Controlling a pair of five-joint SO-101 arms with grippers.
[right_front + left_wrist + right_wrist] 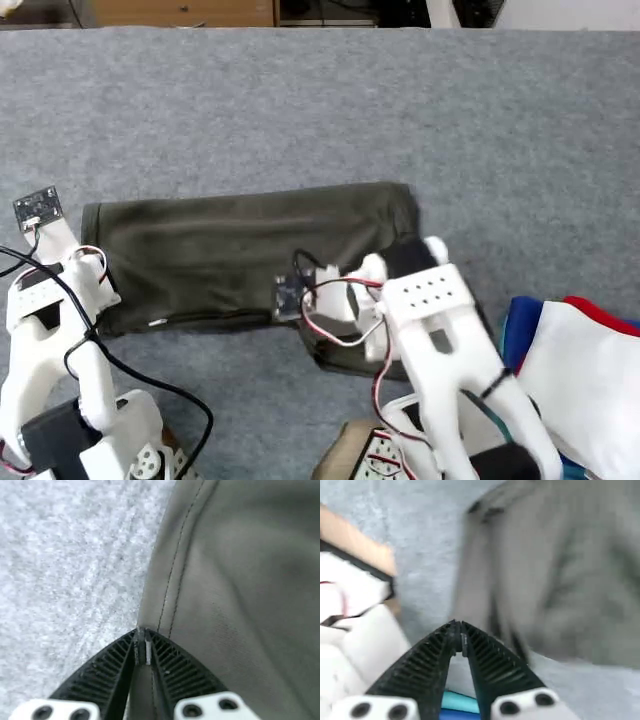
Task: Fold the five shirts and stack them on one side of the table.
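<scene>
**Olive shirt mid-fold; task judged to be at an early stage.**
Left gripper (141, 647) is clamped on the shirt's left hem. The shirt (250, 250) lies mid-surface (300, 110) as a long olive band, seemingly folded once lengthwise, with its lower right corner bunched. Right gripper (457, 630) has its jaws together, with no cloth seen between them. A pile (575, 370) of white, red and blue cloth sits at the right edge; whether it is folded, I cannot tell. Most folding appears outstanding.

Right tool (457, 632) pinched together; olive shirt (560, 570) lies beyond on the grey table (420, 540)
</scene>
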